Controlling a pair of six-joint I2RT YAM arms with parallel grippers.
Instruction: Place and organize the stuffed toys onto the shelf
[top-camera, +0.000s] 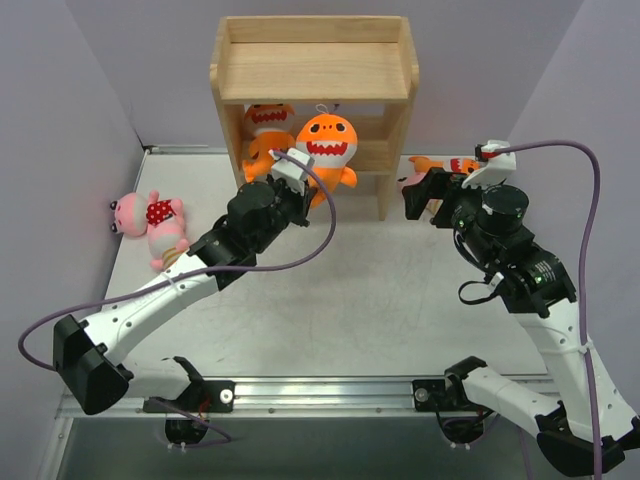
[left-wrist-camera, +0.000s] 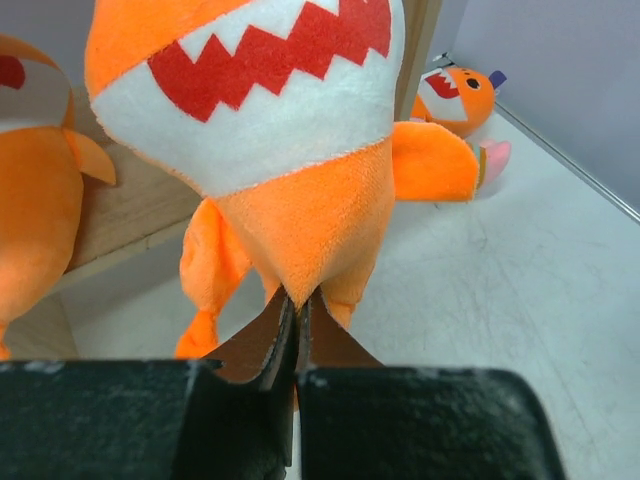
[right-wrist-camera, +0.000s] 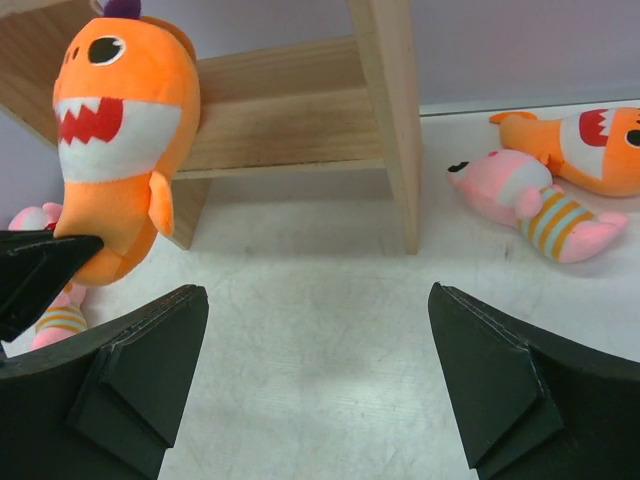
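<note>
My left gripper (top-camera: 293, 182) (left-wrist-camera: 298, 300) is shut on the lower body of an orange fish toy (top-camera: 326, 145) (left-wrist-camera: 290, 150) and holds it upright in front of the wooden shelf (top-camera: 313, 70), at its middle tier. It also shows in the right wrist view (right-wrist-camera: 120, 130). A second orange fish (top-camera: 268, 125) sits on that tier, to the left. A third orange fish (right-wrist-camera: 585, 140) and a pink striped doll (right-wrist-camera: 535, 205) lie on the table right of the shelf. A pink polka-dot doll (top-camera: 150, 220) lies at the far left. My right gripper (top-camera: 425, 195) (right-wrist-camera: 318, 290) is open and empty.
The shelf's right side panel (right-wrist-camera: 385, 110) stands just ahead of my right gripper. Another striped doll (right-wrist-camera: 55, 320) lies by the polka-dot doll at the left. Walls close in the table on the left, back and right.
</note>
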